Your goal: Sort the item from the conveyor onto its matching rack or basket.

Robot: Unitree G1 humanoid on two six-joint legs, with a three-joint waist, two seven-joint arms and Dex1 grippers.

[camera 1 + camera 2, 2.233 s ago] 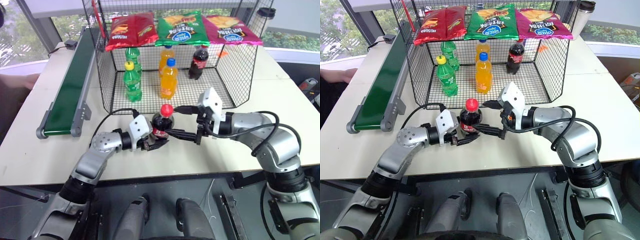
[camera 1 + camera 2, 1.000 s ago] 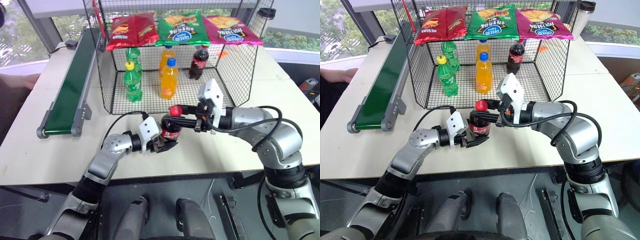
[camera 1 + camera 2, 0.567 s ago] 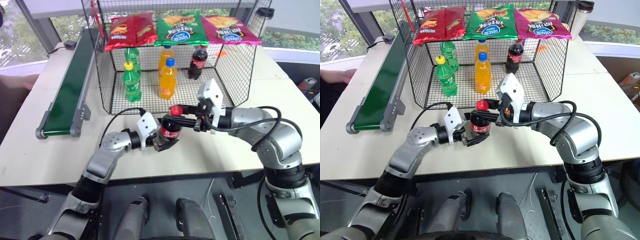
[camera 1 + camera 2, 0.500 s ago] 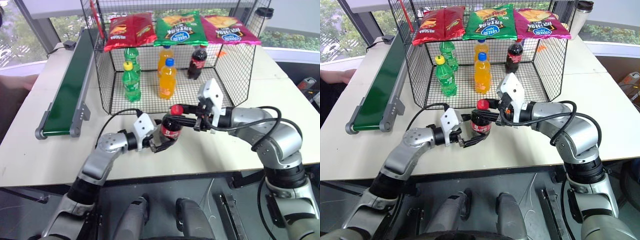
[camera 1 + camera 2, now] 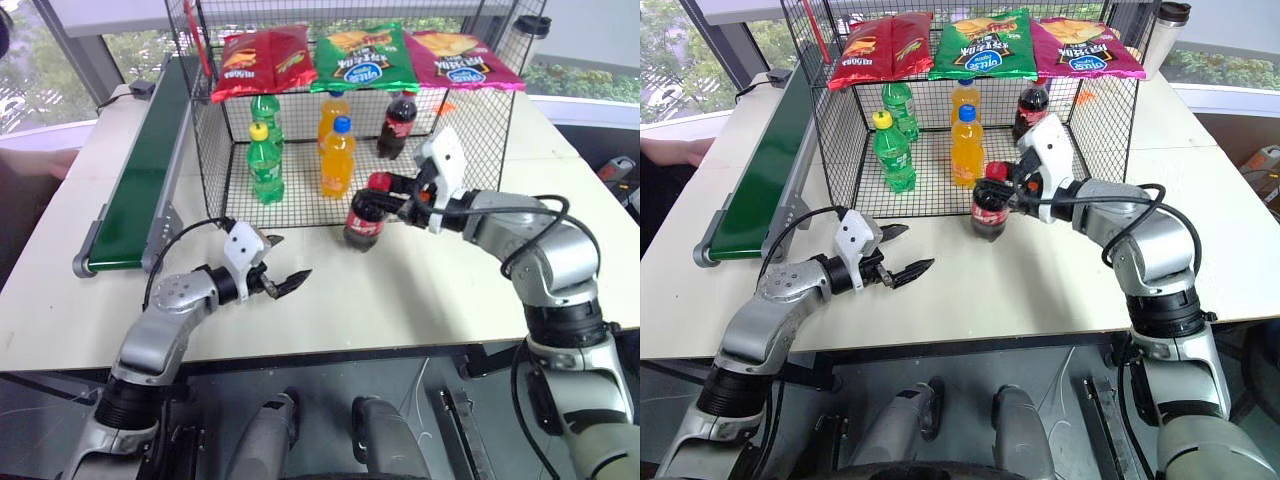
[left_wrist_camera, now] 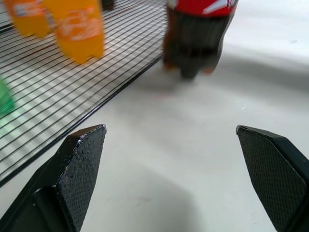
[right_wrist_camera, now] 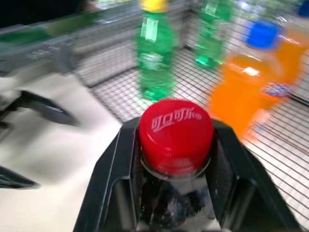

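Note:
The cola bottle (image 5: 363, 220) with its red cap (image 7: 175, 131) hangs tilted just before the front wall of the black wire basket (image 5: 215, 170). My right gripper (image 5: 388, 190) is shut on the bottle's neck below the cap. Whether the bottle's base touches the table I cannot tell. Off to the left, my left gripper (image 5: 286, 262) hovers low over the table, open and holding nothing, with the bottle (image 6: 198, 43) a short way ahead of its fingertips. The dark green conveyor (image 5: 140, 180) runs along the table's left side with nothing on its belt.
Inside the basket stand two green bottles (image 5: 264, 160), two orange bottles (image 5: 337, 155) and another cola bottle (image 5: 398, 122). Three chip bags (image 5: 362, 55) lie along its top. A lidded tumbler (image 5: 528, 35) stands back right. A person's arm (image 5: 670, 150) rests at the left edge.
My left gripper let go of the cola bottle and drew back to the left, open. My right gripper carried the bottle up and away toward the basket's front.

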